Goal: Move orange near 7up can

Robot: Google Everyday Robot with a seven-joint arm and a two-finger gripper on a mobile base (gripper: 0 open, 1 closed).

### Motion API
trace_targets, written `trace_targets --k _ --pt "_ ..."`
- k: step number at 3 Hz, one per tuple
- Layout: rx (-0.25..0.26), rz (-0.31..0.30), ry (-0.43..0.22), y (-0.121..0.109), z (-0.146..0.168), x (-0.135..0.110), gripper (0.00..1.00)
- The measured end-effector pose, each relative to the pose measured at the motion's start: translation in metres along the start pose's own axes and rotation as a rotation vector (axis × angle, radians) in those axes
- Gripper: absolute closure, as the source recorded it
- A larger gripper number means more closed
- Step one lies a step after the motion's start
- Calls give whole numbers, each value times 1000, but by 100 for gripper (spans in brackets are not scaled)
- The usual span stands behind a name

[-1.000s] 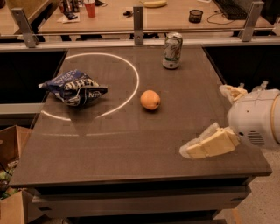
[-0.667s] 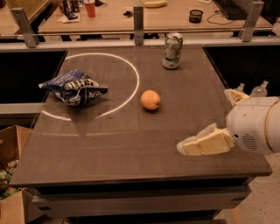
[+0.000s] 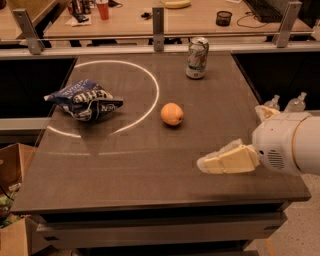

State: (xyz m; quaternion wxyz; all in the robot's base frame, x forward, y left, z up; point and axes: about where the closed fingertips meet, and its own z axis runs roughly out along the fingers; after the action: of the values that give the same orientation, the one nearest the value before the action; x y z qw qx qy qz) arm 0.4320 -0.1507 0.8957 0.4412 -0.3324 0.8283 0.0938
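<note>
The orange (image 3: 172,114) lies on the dark table (image 3: 150,170) near its middle, just outside a white painted ring. The 7up can (image 3: 197,58) stands upright at the table's far edge, right of centre, well behind the orange. My gripper (image 3: 229,137) hovers over the table's front right part, to the right of and nearer than the orange. Its pale fingers (image 3: 227,160) are spread apart and hold nothing. It touches neither the orange nor the can.
A blue crumpled chip bag (image 3: 84,100) lies on the left inside the ring. Beyond a metal rail (image 3: 100,37) is a wooden desk with a red cup (image 3: 103,9) and a banana (image 3: 176,4). Two water bottles (image 3: 285,102) stand right of the table. Cardboard boxes (image 3: 12,165) sit at lower left.
My gripper has moved slightly left and farther in over the table, toward the orange. The orange, can and chip bag have not moved.
</note>
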Motion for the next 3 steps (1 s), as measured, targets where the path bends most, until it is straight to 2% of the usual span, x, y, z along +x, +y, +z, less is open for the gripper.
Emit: trace_targets --k 1,2,3 --pt "8 28 -10 6 7 -1 0" --pt "24 76 -54 24 32 -1 0" --pt "80 123 -119 28 55 -15 0"
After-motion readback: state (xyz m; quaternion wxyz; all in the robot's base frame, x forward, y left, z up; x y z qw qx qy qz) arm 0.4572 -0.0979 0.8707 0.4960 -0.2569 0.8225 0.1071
